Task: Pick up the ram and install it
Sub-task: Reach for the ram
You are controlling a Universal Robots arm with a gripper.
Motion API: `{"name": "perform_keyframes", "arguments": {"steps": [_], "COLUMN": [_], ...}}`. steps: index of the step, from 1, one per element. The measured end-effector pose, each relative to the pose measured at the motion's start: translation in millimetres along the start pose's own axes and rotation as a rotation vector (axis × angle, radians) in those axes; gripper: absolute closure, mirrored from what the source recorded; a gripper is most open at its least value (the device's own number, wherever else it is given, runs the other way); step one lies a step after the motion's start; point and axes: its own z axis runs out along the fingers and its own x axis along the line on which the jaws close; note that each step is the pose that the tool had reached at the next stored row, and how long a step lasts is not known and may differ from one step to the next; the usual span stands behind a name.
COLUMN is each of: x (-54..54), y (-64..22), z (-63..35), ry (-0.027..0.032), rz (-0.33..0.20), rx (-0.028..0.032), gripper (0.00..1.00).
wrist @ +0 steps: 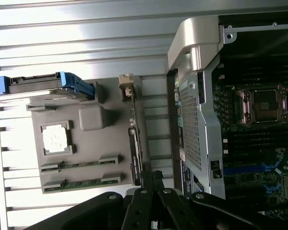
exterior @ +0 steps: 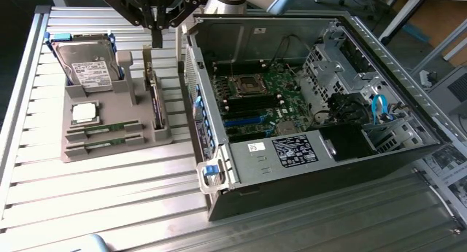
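Early days: the gripper (exterior: 157,39), fingers pressed together and empty, hangs upper left near the ram (exterior: 155,101), which stands edgewise in its gray holder (exterior: 117,153). Pickup and install not yet done.

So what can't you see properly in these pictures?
- Exterior view: the hand is cut off by the picture's top edge.
- Exterior view: the writing on the hard drive label is too small to read.
- Wrist view: the hand's dark body covers a corner of the grey holder.
- Wrist view: the chips on the ram sticks are too small to count.
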Motion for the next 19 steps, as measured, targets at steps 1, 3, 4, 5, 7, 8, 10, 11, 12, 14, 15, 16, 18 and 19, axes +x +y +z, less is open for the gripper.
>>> {"name": "perform_keyframes", "arguments": {"steps": [1,3,4,5,7,8,10,11,12,14,15,16,18,19], "x": [0.7,2.0,3.1,3.9,6.7,8.0,10.0,10.9,11.8,13.6,14.6,15.6,17.5,19.0], "y": [-0.1,-0.2,-0.2,-0.3,-0.5,-0.6,-0.8,-0.8,-0.9,-1.1,-1.1,-1.2,-1.4,-1.5], "z": [-0.1,-0.1,-0.1,-0.1,-0.2,-0.3,-0.3,-0.3,-0.3,-0.3,-0.4,-0.4,-0.4,-0.5], "ry": [0.0001,0.0001,0.0001,0.0001,0.0001,0.0001,0.0000,0.0001,0.0000,0.0001,0.0000,0.0001,0.0000,0.0000], "rz": [0.000,0.000,0.000,0.000,0.000,0.000,0.000,0.000,0.000,0.000,0.000,0.000,0.000,0.000], "rx": [0.0000,0.0000,0.0000,0.0000,0.0001,0.0001,0.0000,0.0000,0.0000,0.0000,0.0001,0.0001,0.0000,0.0000], "gripper": [0.89,0.89,0.89,0.89,0.89,0.89,0.89,0.89,0.89,0.89,0.89,0.89,0.89,0.89]}}
